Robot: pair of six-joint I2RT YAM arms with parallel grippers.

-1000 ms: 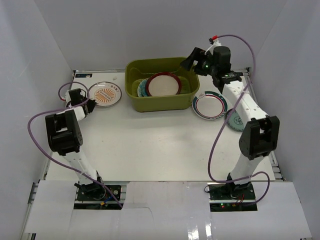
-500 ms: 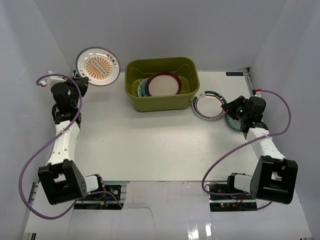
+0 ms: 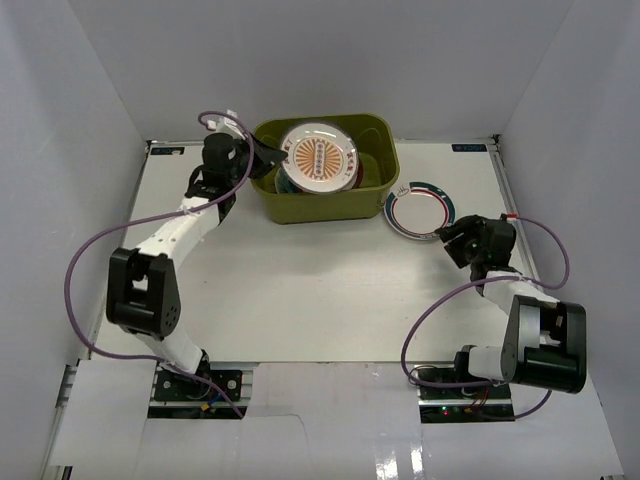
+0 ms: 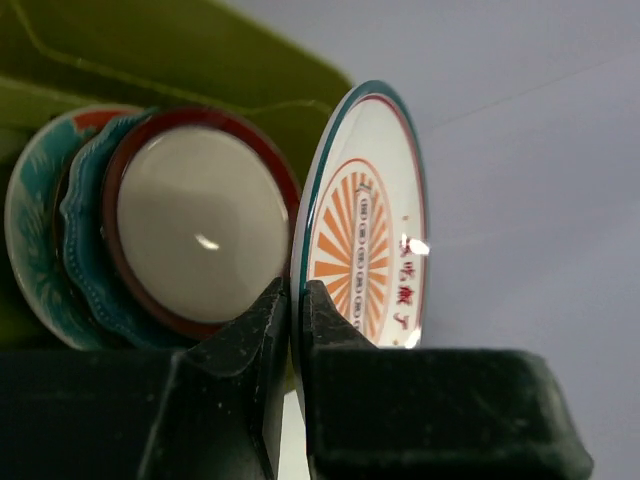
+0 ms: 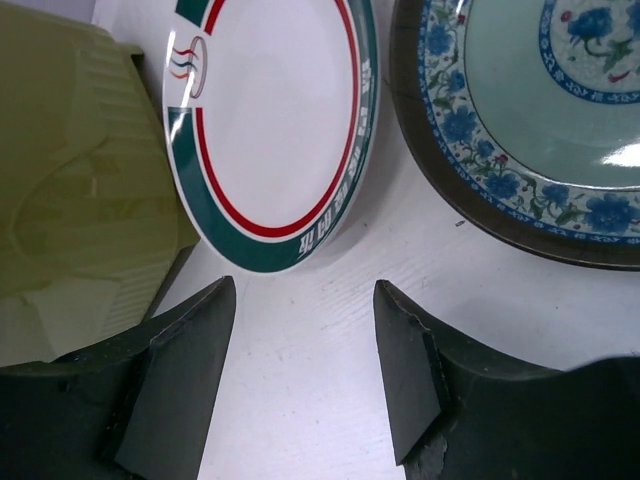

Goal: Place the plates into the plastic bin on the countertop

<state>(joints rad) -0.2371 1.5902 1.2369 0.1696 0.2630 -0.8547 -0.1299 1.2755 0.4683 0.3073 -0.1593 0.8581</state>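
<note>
While pinching the rim of the orange sunburst plate (image 4: pixel 370 230) between the clamped fingers of the left gripper (image 4: pixel 297 300), holds it on edge, tilted, above the plastic bin (image 3: pixel 320 207). Cannot tell if touching the stack below. Lying in bin: dark red plate (image 4: pixel 195 220) stacked on teal scalloped plate (image 4: pixel 85 232). Right gripper (image 5: pixel 305 300) low over the countertop (image 5: pixel 300 360), jaws apart, gripping nothing. Just ahead, flat on countertop: ring-rimmed white plate (image 5: pixel 270 110) beside bin, small teal plate (image 5: pixel 540 120) next to it, rims close.
</note>
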